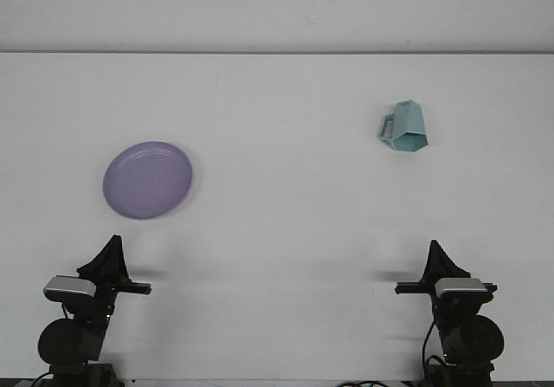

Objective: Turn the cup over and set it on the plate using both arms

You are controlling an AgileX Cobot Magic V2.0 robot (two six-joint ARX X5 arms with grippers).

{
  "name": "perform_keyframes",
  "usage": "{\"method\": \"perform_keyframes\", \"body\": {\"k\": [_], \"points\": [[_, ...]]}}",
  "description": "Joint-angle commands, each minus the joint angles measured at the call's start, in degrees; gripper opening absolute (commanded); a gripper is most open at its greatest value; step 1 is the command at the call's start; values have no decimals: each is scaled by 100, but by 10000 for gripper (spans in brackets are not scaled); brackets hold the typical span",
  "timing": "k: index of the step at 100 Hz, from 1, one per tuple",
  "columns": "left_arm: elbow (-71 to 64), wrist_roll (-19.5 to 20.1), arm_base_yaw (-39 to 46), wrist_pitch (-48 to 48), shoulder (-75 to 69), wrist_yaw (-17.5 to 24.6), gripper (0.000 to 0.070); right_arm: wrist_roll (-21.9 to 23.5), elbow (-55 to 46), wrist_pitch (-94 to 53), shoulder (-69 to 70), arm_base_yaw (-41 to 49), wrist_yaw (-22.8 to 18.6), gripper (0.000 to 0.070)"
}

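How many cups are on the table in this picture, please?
1. The light blue cup sits on the far right part of the white table, apart from the purple plate at the left. Nothing could hide another.
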Motion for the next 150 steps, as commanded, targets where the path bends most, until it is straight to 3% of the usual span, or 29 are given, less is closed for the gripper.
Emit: {"method": "perform_keyframes", "body": {"k": [1, 14, 23, 47, 52, 66, 70, 112, 128, 150], "points": [[-109, -13, 0, 68, -7, 20, 12, 1051, 98, 140, 2, 4, 13, 0], [-109, -13, 0, 85, -7, 20, 13, 1126, 769, -286, 153, 4, 225, 0], [-109, -13, 0, 87, -7, 20, 13, 844, 1478, -686, 496, 4, 426, 0], [-105, -13, 0, 87, -7, 20, 12, -927, 2861, -573, 2293, 2, 822, 9], [-105, -13, 0, 90, -7, 20, 12, -1231, 2892, -210, 2658, 2, 820, 71], [-101, -13, 0, 87, -7, 20, 12, -1746, 2892, 789, 3775, 2, 820, 419], [-101, -13, 0, 90, -7, 20, 12, -1847, 2892, 1080, 4138, -2, 815, 457], [-101, -13, 0, 92, -7, 20, 13, -2387, 3025, 4848, 8487, -238, 726, 460], [-101, -13, 0, 92, -7, 20, 13, -2446, 3757, 5007, 9796, -334, 688, 460], [-101, -13, 0, 92, -7, 20, 13, -2938, 4935, 4999, 11018, -409, 549, 460]]}}
